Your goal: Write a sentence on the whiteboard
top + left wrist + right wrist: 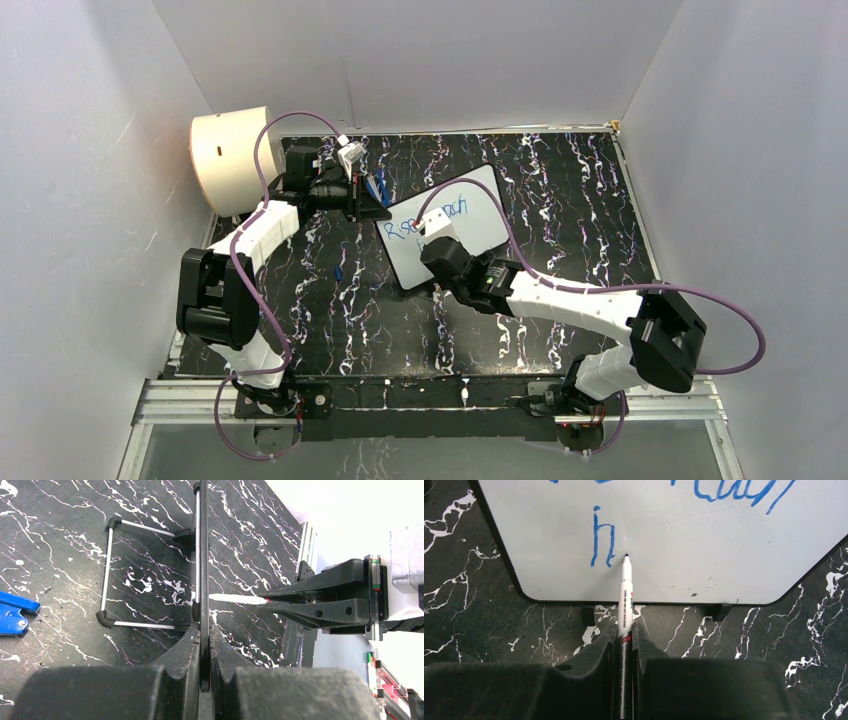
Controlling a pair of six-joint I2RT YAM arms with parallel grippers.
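Note:
The whiteboard (478, 205) stands tilted on the dark marble table, propped on a wire stand (107, 570). My left gripper (372, 207) is shut on its left edge; in the left wrist view the board's black rim (202, 555) runs edge-on between the jaws of that gripper (205, 637). My right gripper (625, 630) is shut on a white marker pen (625, 597). The pen's blue tip (626, 556) touches the board just right of a blue "h" (601, 540). The sentence's first line (455, 209) shows in blue above it, partly hidden by the right wrist.
A cream cylindrical drum (232, 158) lies at the back left corner. A small blue piece (12, 612) rests on the table left of the board. White walls close in three sides. The arm bases stand on the rail (430, 395) at the near edge.

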